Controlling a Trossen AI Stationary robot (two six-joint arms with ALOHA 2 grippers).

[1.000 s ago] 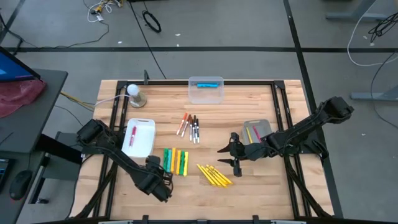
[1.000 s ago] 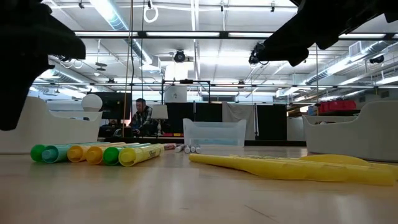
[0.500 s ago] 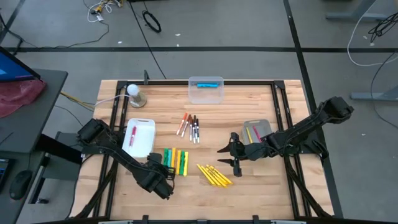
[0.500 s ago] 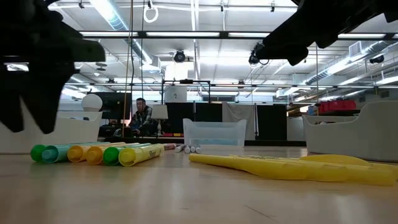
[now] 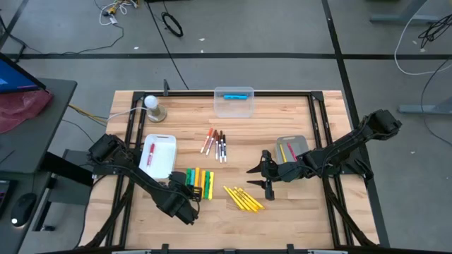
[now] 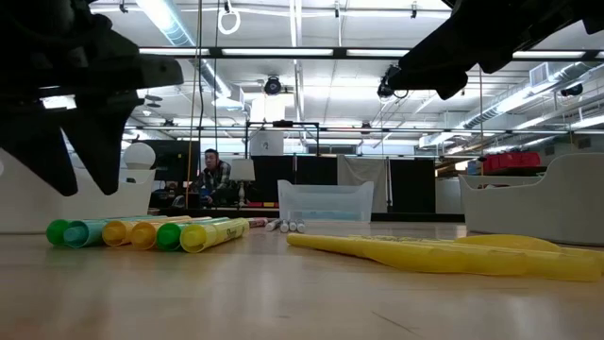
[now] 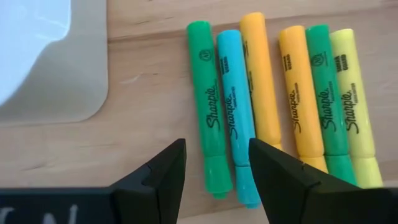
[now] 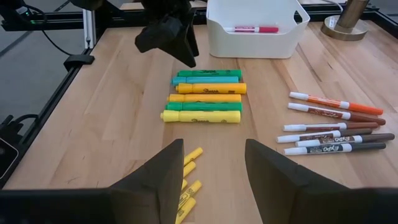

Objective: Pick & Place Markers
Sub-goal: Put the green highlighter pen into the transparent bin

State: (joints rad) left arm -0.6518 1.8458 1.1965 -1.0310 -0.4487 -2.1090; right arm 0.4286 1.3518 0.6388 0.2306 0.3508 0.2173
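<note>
The left gripper hangs with its fingers spread above the near end of a row of six chunky markers lying side by side on the table: green, blue, orange, orange, green, yellow. The gap between the fingers sits over the green marker and blue marker at the edge of the row nearest the white bin, which holds one red-capped marker. The right gripper, also spread, hovers at about 3 o'clock from the row, above the table between slim yellow markers and a grey tray. Thin white markers lie at 12 o'clock from the row. A clear box stands at the far edge.
</note>
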